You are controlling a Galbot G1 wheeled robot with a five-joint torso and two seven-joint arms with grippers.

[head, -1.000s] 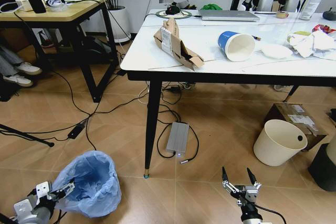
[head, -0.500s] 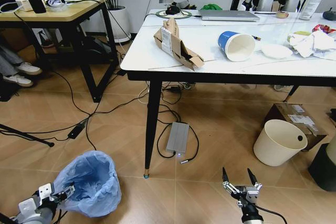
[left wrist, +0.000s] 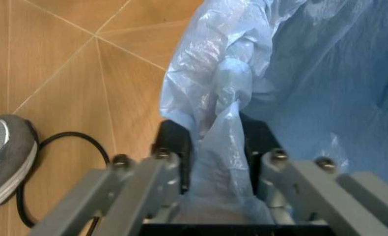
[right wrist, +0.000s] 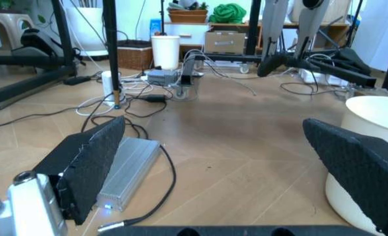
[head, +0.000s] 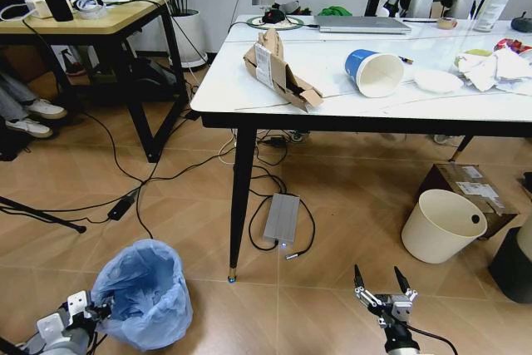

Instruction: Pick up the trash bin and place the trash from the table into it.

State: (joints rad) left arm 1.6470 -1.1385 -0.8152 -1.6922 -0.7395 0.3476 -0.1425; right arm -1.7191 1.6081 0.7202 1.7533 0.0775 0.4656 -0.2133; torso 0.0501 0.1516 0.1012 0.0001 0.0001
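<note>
The trash bin (head: 145, 288), lined with a crinkled light-blue bag (left wrist: 325, 73), stands on the floor left of the table leg. My left gripper (head: 98, 312) is at its near rim, and in the left wrist view the left gripper (left wrist: 217, 152) is shut on a fold of the bag and rim. Trash lies on the white table (head: 249, 97): folded brown cardboard (head: 278, 68), a tipped blue-white paper cup (head: 374, 71), crumpled white tissues (head: 495, 68) and a red wrapper (head: 509, 43). My right gripper (head: 378, 276) (right wrist: 213, 123) hangs open low over the floor, holding nothing.
A cream bucket (head: 443, 224) (right wrist: 377, 147) and a cardboard box (head: 470, 184) sit right of the right gripper. A silver power brick (head: 281, 218) and cables lie under the table. A wooden desk (head: 91, 27) stands at left, and a shoe (left wrist: 4, 152) lies near the bin.
My left gripper has sunk lower and closer against the bin's rim. The right gripper has barely moved.
</note>
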